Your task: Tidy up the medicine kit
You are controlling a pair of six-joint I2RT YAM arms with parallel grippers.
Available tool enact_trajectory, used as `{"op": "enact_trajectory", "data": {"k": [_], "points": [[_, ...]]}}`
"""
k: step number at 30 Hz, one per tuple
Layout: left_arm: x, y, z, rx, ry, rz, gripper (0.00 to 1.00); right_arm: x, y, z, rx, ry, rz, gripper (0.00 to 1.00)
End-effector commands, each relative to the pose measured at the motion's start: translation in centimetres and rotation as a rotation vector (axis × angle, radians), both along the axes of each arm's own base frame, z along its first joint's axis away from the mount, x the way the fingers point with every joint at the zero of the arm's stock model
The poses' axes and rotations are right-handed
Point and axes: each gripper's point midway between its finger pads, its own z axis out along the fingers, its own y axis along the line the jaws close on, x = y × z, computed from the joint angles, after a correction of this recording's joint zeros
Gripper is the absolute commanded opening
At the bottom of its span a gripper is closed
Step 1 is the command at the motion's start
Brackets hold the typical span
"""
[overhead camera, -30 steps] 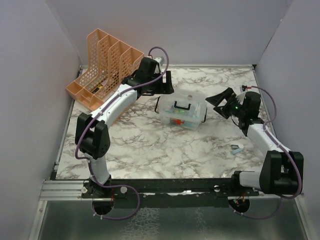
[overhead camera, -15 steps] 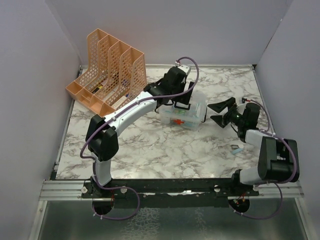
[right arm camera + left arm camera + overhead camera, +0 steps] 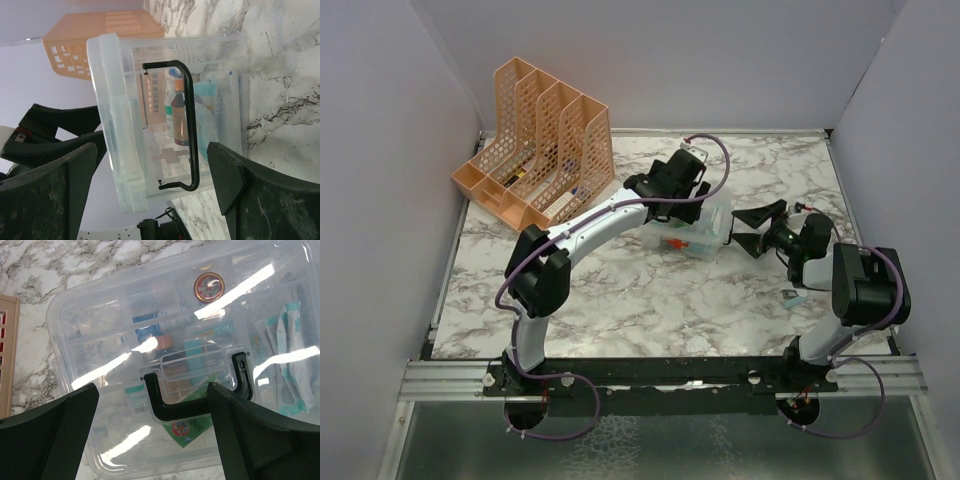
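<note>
The medicine kit (image 3: 687, 241) is a clear box with a red cross, lying mid-table with its lid down. My left gripper (image 3: 686, 207) hovers just above it, open and empty. In the left wrist view its fingers (image 3: 50, 440) straddle the black handle (image 3: 192, 407) on the see-through lid (image 3: 100, 340) without touching it. My right gripper (image 3: 737, 228) is open and empty, low at the kit's right end. In the right wrist view (image 3: 152, 150) it faces that end of the kit (image 3: 150, 90) and a black wire clasp (image 3: 189, 125), a little apart from them.
The orange mesh file rack (image 3: 535, 140) stands at the back left, also showing behind the kit in the right wrist view (image 3: 100, 35). A small pale item (image 3: 793, 296) lies on the marble near the right arm. Walls close in both sides and the back.
My left arm shifted a little right and down over the kit. My right gripper dropped lower beside the kit's right end.
</note>
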Motion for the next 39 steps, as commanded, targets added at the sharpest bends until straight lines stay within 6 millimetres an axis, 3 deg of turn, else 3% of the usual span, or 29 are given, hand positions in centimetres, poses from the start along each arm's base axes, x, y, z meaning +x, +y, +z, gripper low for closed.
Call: {"op": "enact_trajectory", "data": {"k": [1,8,14,21,34,39], "points": [[0.1,0.4,0.0,0.068,-0.019,-0.001,0.93,-0.1,0.8,1.4,0.074,-0.080,0.025,0.94],[-0.1,0.7,-0.5,0.107,-0.017,-0.007,0.92,0.1,1.4,1.7,0.097,-0.107,0.050,0.99],[-0.2,0.8,-0.8,0.130,-0.012,-0.010,0.91,-0.2,1.8,4.3,0.101,-0.154,0.074,0.98],[-0.4,0.8,-1.5,0.143,0.028,0.001,0.88,0.0,1.4,4.4,-0.044,-0.132,0.051,0.91],[-0.7,0.9,-2.6,0.157,0.063,0.019,0.86,0.9,1.3,3.8,-0.182,-0.083,0.067,0.65],[-0.9,1.0,-3.0,0.170,0.077,0.021,0.86,1.3,1.0,3.8,-0.245,-0.077,0.060,0.64]]}}
